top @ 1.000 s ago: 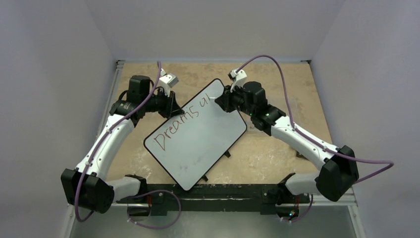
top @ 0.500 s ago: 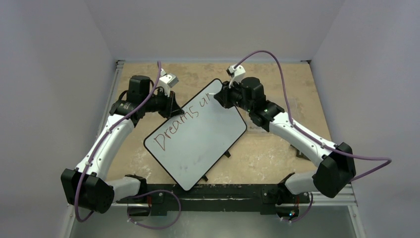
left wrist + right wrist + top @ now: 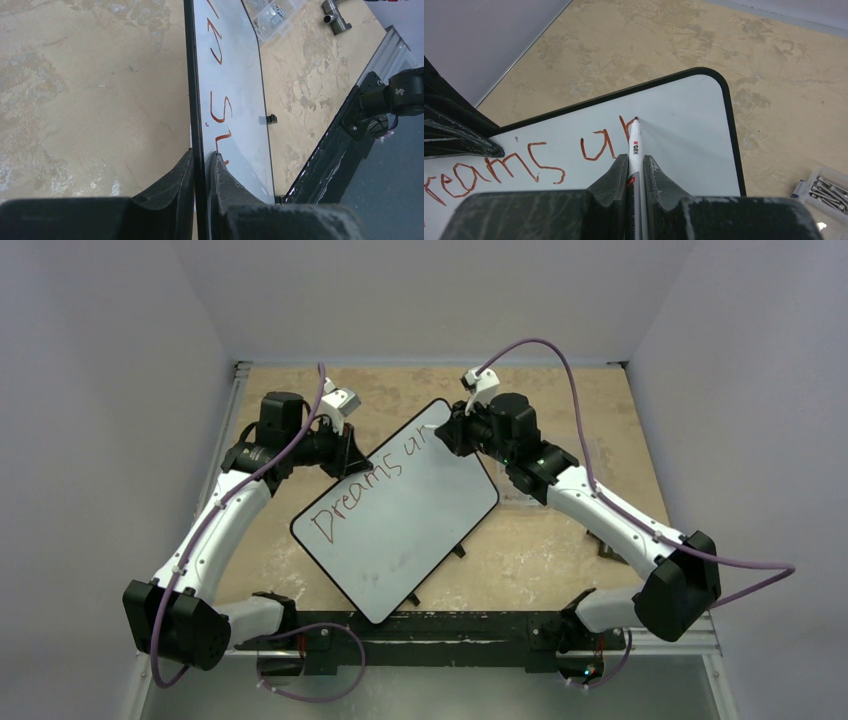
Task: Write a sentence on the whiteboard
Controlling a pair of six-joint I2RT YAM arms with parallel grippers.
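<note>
Looking down from above, you see the whiteboard lying slantwise in the middle of the table. One rounded corner sits at the near edge by the arm bases and the opposite corner points toward the far side. Your left gripper is clenched on the board's far-left rim, one finger on each face of the thin black edge. Your right gripper grasps a white marker that sticks out between its fingers. The marker's dark tip touches the white surface near the far corner, at the top of a short red stroke. Red writing runs along the far-left side and reads "Dreams", followed by a few more strokes. A small clear box of metal screws sits on the table near the board's right edge, apart from both grippers.
</note>
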